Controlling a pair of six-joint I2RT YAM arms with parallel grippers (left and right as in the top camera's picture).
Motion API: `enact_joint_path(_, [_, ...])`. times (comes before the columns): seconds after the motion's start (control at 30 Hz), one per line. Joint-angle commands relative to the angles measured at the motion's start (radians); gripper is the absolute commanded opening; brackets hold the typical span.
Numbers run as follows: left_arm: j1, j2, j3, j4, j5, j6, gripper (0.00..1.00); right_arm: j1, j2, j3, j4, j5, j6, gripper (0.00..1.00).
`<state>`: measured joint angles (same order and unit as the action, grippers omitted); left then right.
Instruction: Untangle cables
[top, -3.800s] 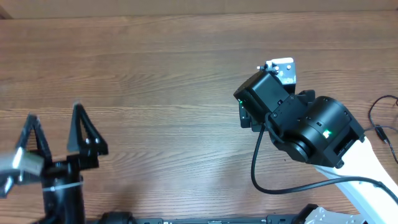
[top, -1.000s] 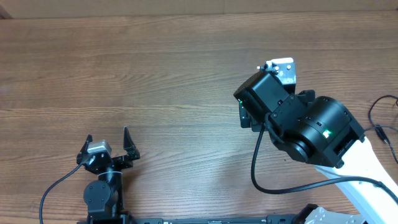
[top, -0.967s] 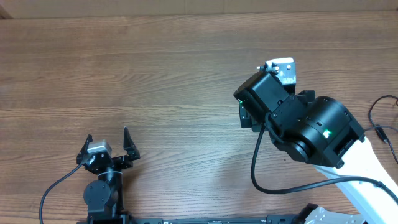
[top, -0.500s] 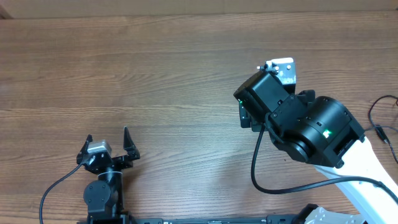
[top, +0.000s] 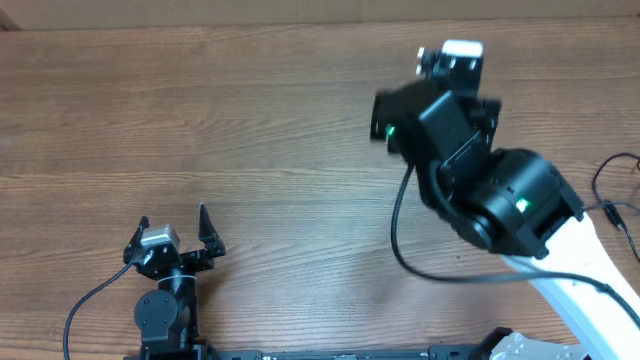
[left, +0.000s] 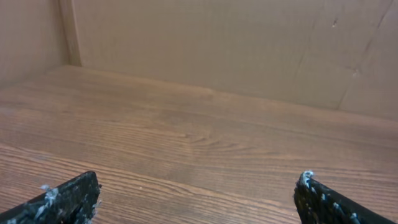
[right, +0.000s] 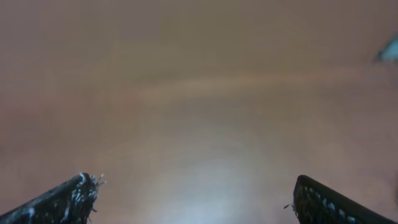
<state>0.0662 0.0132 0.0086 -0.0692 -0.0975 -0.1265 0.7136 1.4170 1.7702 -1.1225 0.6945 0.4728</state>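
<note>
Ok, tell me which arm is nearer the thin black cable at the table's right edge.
Right. The right arm sits just beside the cable, on its inner side; the left arm stands far across the table, near the front-left.

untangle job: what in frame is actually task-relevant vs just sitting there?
Job: cables at the right edge; left hand and right hand, both open, empty.
Just there: wooden table; thick wire on the right arm; cardboard wall.
</note>
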Motion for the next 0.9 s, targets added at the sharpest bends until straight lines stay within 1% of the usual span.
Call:
enact_joint_path(0.0, [0.006,-0.009,-0.003,-0.002,0.010,0.015,1.00,-0.069,-0.001,-0.038,0.151,-0.047,-0.221,1.00])
enact_joint_path(0.07, [0.006,-0.009,-0.003,-0.002,0.010,0.015,0.99,-0.125,-0.001,-0.076,0.294,-0.195,-0.313,1.00])
enact_joint_path(0.1, [0.006,-0.009,-0.003,-0.002,0.010,0.015,1.00,-0.153,-0.001,-0.094,0.349,-0.255,-0.328,1.00])
enact_joint_path(0.27, [0.006,-0.009,-0.003,-0.002,0.010,0.015,1.00,-0.301,-0.002,-0.208,0.585,-0.505,-0.330,1.00])
enact_joint_path(0.33, [0.006,-0.009,-0.003,-0.002,0.010,0.015,0.99,-0.341,-0.002,-0.240,0.625,-0.556,-0.330,1.00])
enact_joint_path(0.43, [0.006,-0.009,-0.003,-0.002,0.010,0.015,1.00,-0.386,-0.008,-0.281,0.644,-0.573,-0.330,1.00])
enact_joint_path(0.57, [0.006,-0.009,-0.003,-0.002,0.010,0.015,1.00,-0.437,-0.038,-0.320,0.646,-0.585,-0.386,1.00])
enact_joint_path(0.7, [0.006,-0.009,-0.003,-0.002,0.010,0.015,1.00,-0.487,-0.116,-0.389,0.662,-0.584,-0.417,1.00])
enact_joint_path(0.87, [0.006,-0.009,-0.003,-0.002,0.010,0.015,1.00,-0.555,-0.267,-0.528,0.699,-0.585,-0.418,1.00])
